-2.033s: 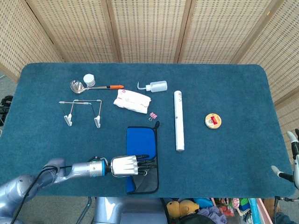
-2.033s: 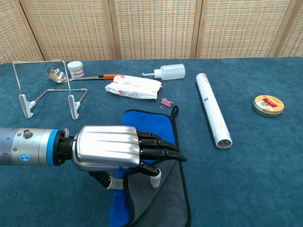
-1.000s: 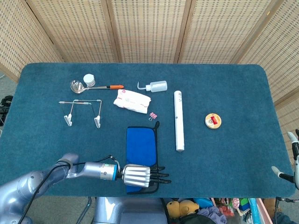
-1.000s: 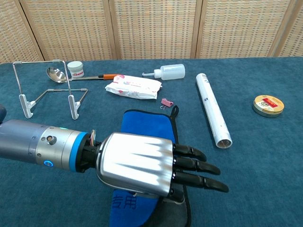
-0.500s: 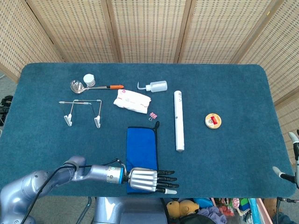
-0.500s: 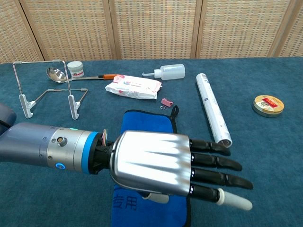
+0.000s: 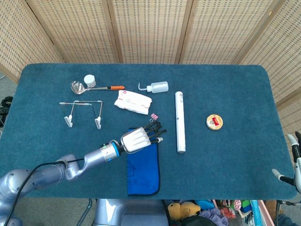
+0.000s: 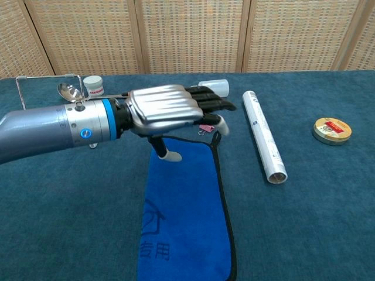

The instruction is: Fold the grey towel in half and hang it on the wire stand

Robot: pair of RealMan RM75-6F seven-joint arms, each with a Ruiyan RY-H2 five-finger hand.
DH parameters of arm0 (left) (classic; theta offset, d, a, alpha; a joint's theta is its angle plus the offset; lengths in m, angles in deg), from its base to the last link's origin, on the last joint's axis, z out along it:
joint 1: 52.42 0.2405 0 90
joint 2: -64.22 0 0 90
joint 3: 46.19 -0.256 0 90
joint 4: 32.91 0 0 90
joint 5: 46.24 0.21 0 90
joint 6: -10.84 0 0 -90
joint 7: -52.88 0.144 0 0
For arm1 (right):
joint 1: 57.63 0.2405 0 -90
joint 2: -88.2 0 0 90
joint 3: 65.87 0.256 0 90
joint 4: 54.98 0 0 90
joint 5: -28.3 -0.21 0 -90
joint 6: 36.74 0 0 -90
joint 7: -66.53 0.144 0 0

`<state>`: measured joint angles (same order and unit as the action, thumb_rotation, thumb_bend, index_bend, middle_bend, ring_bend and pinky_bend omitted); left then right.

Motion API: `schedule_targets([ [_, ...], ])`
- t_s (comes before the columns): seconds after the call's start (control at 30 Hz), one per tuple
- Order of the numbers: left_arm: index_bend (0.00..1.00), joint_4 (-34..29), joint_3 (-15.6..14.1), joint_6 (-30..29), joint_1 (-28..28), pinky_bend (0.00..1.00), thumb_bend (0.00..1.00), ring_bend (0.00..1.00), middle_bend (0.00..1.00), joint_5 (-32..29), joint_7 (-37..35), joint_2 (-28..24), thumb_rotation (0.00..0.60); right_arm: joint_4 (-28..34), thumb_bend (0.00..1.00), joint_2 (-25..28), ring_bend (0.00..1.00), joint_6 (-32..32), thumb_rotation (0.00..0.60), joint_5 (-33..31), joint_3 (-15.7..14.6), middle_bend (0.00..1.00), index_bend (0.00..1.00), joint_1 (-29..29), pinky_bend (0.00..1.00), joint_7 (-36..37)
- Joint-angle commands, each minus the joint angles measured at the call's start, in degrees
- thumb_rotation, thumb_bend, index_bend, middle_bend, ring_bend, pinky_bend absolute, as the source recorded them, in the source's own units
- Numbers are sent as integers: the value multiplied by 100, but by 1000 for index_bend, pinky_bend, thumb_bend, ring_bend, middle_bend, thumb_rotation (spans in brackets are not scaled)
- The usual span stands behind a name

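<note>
The towel [image 7: 143,165] lies flat on the table, its blue side up with a black edge, and no grey shows. In the chest view the towel [image 8: 184,216] carries a printed mark near its front end. My left hand [image 7: 138,138] hovers over the towel's far end with fingers stretched out and holds nothing. In the chest view the left hand [image 8: 170,108] has its thumb hanging down toward the cloth. The wire stand [image 7: 82,113] stands empty to the left, apart from the towel. Only a sliver of my right hand [image 7: 294,162] shows at the far right edge.
Behind the towel lie a pink clip [image 7: 154,116], a white wipes packet [image 7: 133,101], a squeeze bottle [image 7: 155,87], a spoon [image 7: 94,87] and a small jar [image 7: 89,80]. A white tube [image 7: 180,121] lies to the right, with a round tin [image 7: 214,122] beyond it.
My left hand has moved from the towel's near end up to its far end, opening on the way. The grey flap at the near end no longer shows; the towel lies all blue.
</note>
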<state>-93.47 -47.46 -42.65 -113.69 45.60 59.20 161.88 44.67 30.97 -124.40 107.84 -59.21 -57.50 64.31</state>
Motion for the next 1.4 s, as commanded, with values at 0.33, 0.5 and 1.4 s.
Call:
schedule_targets([
  [0.33, 259, -1228, 1051, 1585, -58, 0, 258, 0, 0, -3686, 2285, -693, 600, -27, 0, -7, 0, 51, 600, -36, 7, 0, 0, 28, 0, -24],
  [0.5, 263, -1357, 1030, 1467, -169, 0, 279, 0, 0, -4424, 2678, -676, 600, -33, 0, -11, 0, 51, 600, -33, 6, 0, 0, 29, 0, -22],
  [1.4, 308, -971, 793, 1013, -725, 0, 327, 0, 0, -6415, 3466, 121, 600, -204, 0, -170, 0, -132, 600, 163, 11, 0, 0, 28, 0, -90],
])
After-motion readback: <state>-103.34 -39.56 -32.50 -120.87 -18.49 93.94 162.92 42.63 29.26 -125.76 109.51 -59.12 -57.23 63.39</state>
